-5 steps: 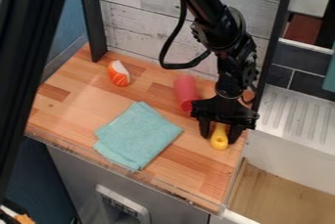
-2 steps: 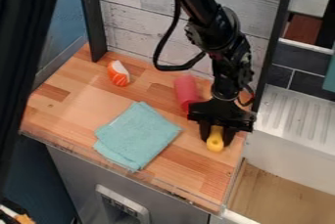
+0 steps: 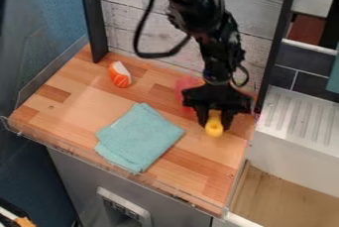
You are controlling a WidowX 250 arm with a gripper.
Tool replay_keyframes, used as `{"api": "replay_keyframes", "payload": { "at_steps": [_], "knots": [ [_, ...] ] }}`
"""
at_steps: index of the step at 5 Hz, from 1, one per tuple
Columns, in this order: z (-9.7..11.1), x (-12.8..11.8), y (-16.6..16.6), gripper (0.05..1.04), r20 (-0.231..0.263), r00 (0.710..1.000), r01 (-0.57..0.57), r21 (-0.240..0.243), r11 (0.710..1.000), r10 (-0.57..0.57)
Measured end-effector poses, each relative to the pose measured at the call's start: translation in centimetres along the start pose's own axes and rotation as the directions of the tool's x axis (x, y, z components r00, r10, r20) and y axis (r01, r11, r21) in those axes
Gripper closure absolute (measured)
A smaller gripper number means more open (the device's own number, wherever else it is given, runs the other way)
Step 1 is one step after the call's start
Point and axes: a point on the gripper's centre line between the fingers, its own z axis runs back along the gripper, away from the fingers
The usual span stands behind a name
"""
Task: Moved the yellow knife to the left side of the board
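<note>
At the right part of the wooden board [image 3: 205, 181], the black gripper [image 3: 214, 122] hangs down, shut on the yellow knife [image 3: 214, 128]. The knife's rounded yellow end with a small hole sticks out toward the board's front; the rest of it is hidden by the gripper. Whether the knife touches the board I cannot tell.
A folded teal cloth [image 3: 139, 137] lies mid-board, left of the gripper. Behind the gripper is a partly hidden red cylinder [image 3: 187, 83]. An orange-and-white piece [image 3: 120, 75] lies at the back left. The white sink [image 3: 291, 146] borders the right edge.
The gripper has closed in on the knife and risen a little, carrying the knife along. It now covers more of the red cylinder. The dark frame at the left has shifted out of view.
</note>
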Motion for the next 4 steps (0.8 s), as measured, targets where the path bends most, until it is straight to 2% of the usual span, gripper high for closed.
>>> {"api": "replay_keyframes", "payload": {
  "at_steps": [1,2,3,4],
  "knots": [
    [2.0,0.9,2.7,0.614,0.058,0.993,-0.105,0.018,0.994,0.104],
    [2.9,1.3,6.5,0.615,0.091,0.963,-0.260,0.063,0.964,0.253],
    [3.7,1.0,10.4,0.615,0.114,0.913,-0.403,0.083,0.912,0.393],
    [4.4,0.6,14.3,0.615,0.138,0.848,-0.525,0.090,0.847,0.511]
  ]
}}
